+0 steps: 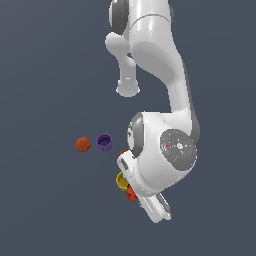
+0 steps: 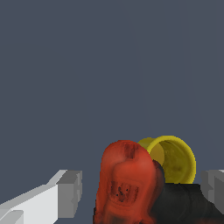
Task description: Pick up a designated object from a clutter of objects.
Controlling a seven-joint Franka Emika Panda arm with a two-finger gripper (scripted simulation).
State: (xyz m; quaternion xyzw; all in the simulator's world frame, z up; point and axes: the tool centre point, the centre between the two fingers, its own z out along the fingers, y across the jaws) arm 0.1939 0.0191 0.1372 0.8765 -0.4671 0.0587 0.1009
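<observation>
In the wrist view the red and black power drill [image 2: 127,183] lies between my gripper's [image 2: 142,189] two grey fingers. Its red body is near the middle and its black part [image 2: 183,205] reaches towards one finger [image 2: 214,186]. The other finger [image 2: 68,194] stands apart from the drill with a gap. The jaws are open. A yellow cup [image 2: 175,159] stands upright right behind the drill. In the exterior view the arm's hand [image 1: 152,200] covers most of the drill; only a red part [image 1: 131,194] shows beside the yellow cup [image 1: 121,180].
An orange-red ball [image 1: 82,144] and a purple cup [image 1: 104,142] stand apart on the exterior view's left. A small red patch [image 1: 121,155] peeks out beside the wrist; I cannot tell what it is. The floor is plain dark grey.
</observation>
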